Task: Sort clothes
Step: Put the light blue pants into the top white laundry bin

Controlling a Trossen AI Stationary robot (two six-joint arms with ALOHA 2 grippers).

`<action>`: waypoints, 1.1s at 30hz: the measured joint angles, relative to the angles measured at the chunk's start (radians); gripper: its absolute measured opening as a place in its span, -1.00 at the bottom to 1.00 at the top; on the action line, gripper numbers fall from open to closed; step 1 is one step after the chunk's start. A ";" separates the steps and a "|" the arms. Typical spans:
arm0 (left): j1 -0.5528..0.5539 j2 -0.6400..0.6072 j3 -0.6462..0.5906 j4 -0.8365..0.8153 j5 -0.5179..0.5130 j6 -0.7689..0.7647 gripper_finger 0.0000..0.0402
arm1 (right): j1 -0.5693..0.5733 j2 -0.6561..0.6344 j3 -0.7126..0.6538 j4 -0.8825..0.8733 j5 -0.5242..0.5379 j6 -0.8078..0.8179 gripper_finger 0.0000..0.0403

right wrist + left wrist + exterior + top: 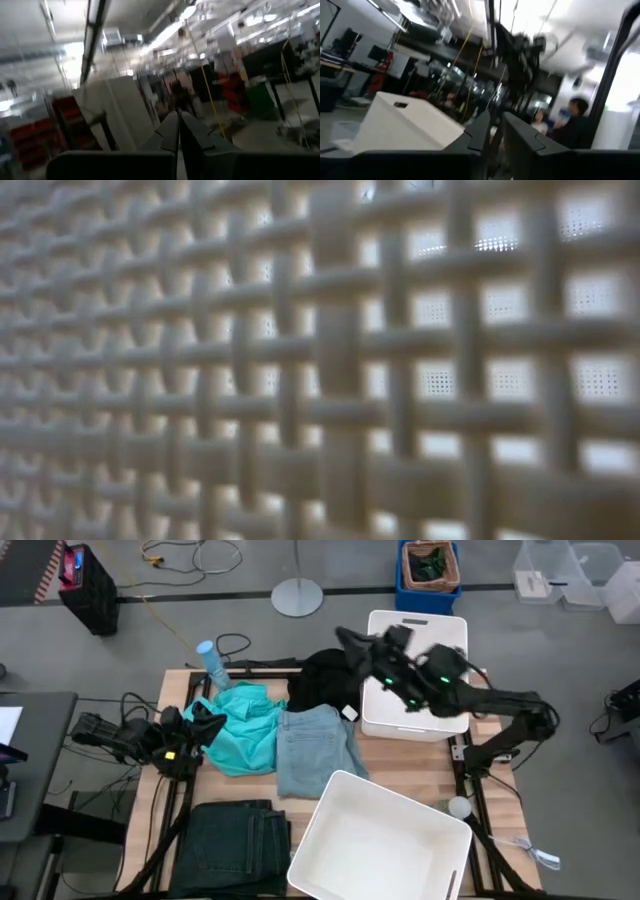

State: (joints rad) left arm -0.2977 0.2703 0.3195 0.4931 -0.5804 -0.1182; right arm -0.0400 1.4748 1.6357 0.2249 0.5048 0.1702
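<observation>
A bright turquoise top point(245, 725) lies at the table's left, and a pale blue denim piece point(315, 745) lies beside it. A black top point(322, 680) lies at the far middle. Dark jeans point(235, 835) lie folded at the near left. My right gripper point(345, 640) is raised above the black top's far edge, shut and empty; its wrist view point(178, 127) looks out into the room. My left gripper point(205, 723) hovers at the turquoise top's left edge. Its fingers point(482, 132) are nearly together with no cloth between them.
One white bin point(415, 690) stands at the far right under my right arm. Another white bin point(380, 840) stands tilted at the near edge, and its lattice wall point(320, 360) fills the low view. A blue bottle point(212, 662) stands at the far left.
</observation>
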 joint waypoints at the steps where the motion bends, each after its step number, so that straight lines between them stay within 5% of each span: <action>1: 0.000 0.001 0.021 -0.044 -0.001 0.008 -0.70 | -0.012 0.029 0.052 -0.080 -0.018 0.016 -0.82; 13: 0.000 0.003 0.095 -0.216 -0.022 0.066 -0.62 | -0.220 0.419 0.724 -0.794 -0.251 0.042 -0.82; 21: 0.000 0.005 0.095 -0.281 -0.023 0.007 -0.63 | -0.267 0.493 0.694 -0.846 -0.351 0.050 -0.82; 29: 0.000 0.005 0.095 -0.296 -0.035 -0.001 -0.63 | -0.231 0.548 0.693 -1.071 -0.602 0.035 -0.82; 33: 0.000 0.005 0.095 -0.303 -0.037 -0.001 -0.63 | -0.192 0.587 0.694 -1.124 -0.644 0.040 -0.77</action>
State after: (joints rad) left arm -0.2977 0.2752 0.4141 0.1901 -0.6170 -0.1188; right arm -0.2315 2.0615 2.3295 -0.8989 -0.1393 0.2100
